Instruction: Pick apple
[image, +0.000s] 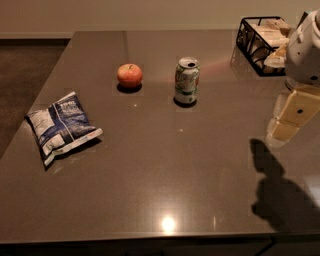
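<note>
The apple (129, 75) is small, round and red-orange with a yellowish patch. It sits upright on the dark table (160, 185), left of centre toward the back. My gripper (284, 131) hangs over the table's right side, pointing down and to the left. It is far to the right of the apple and nearer the camera, and it touches nothing. The white arm above it runs off the right edge of the view.
A green and white soda can (187, 80) stands just right of the apple. A blue and white chip bag (62, 125) lies at the left front. A black wire basket (263, 44) with packets is at the back right. The table's left edge drops to the carpet.
</note>
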